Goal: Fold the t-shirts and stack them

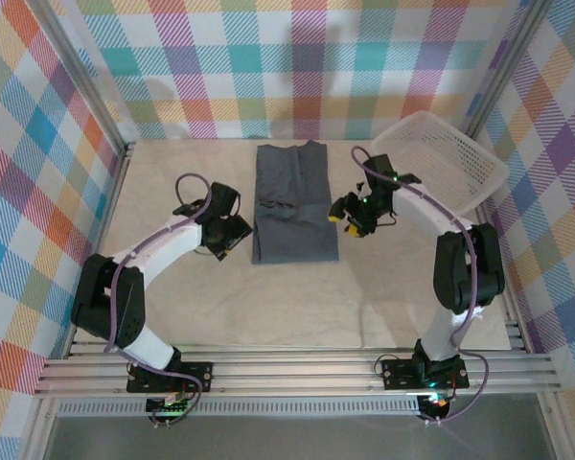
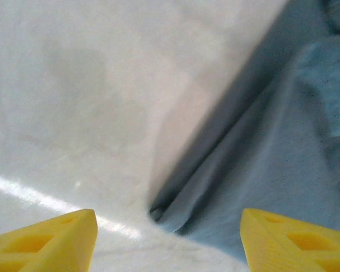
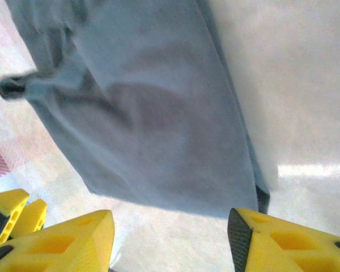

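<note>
One dark slate-grey t-shirt point(image 1: 292, 201) lies folded into a long narrow rectangle at the middle of the table, a small crumple on its left half. My left gripper point(image 1: 235, 235) sits just left of the shirt's near left corner. In the left wrist view, the left gripper point(image 2: 167, 218) is open, its yellow fingers point(image 2: 56, 243) wide apart over the table, and the t-shirt's folded edge point(image 2: 283, 147) runs between them. My right gripper point(image 1: 341, 218) hangs beside the shirt's right edge. The right wrist view has the right gripper point(image 3: 169, 221) open and empty, above the t-shirt's point(image 3: 153, 113) end.
A white mesh basket point(image 1: 441, 158) leans tilted at the back right corner. The pale table point(image 1: 287, 307) is bare in front of the shirt. Checked walls close in the left, back and right sides.
</note>
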Robot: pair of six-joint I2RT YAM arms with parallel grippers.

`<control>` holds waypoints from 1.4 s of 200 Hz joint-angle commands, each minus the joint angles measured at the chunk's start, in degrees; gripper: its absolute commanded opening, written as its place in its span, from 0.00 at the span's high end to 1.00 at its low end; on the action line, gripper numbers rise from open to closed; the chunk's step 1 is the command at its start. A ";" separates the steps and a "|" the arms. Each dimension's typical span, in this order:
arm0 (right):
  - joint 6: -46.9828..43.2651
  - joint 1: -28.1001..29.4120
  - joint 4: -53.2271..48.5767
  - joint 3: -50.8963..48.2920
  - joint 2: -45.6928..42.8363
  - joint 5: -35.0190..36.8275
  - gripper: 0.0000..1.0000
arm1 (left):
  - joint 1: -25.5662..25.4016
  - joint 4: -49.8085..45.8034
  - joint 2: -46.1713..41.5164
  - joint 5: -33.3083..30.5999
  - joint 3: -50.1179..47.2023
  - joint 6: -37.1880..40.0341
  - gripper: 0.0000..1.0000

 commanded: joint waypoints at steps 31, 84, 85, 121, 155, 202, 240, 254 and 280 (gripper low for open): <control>-3.10 2.33 5.43 -7.31 -5.08 -5.59 0.38 | 0.09 6.85 -5.02 9.33 -7.51 -1.81 0.29; -4.02 0.36 6.15 -9.02 -3.84 -3.44 0.37 | -1.71 16.27 -2.02 11.38 -11.85 -8.20 0.30; -4.02 0.36 6.15 -9.02 -3.84 -3.44 0.37 | -1.73 16.26 -1.99 11.38 -11.83 -8.21 0.30; -3.57 -0.14 3.94 -9.41 -1.93 -1.00 0.40 | -2.34 16.25 0.04 11.13 -11.75 -10.03 0.30; -3.04 -0.14 4.18 -11.71 -1.81 1.09 0.39 | -3.29 19.29 1.35 12.37 -13.07 -9.91 0.32; -1.86 0.98 6.73 -11.89 1.32 -1.82 0.41 | -3.52 19.67 5.38 13.16 -11.00 -9.48 0.36; 2.82 4.76 8.95 -12.38 3.51 -1.88 0.43 | -3.25 19.52 7.35 11.77 -10.27 -7.96 0.44; 3.85 6.62 9.16 -11.22 5.10 -1.66 0.44 | -3.25 20.44 8.09 11.09 -9.46 -7.47 0.48; 5.51 8.34 9.39 -8.43 7.97 0.17 0.51 | -2.91 19.50 8.98 8.91 -7.28 -5.91 0.65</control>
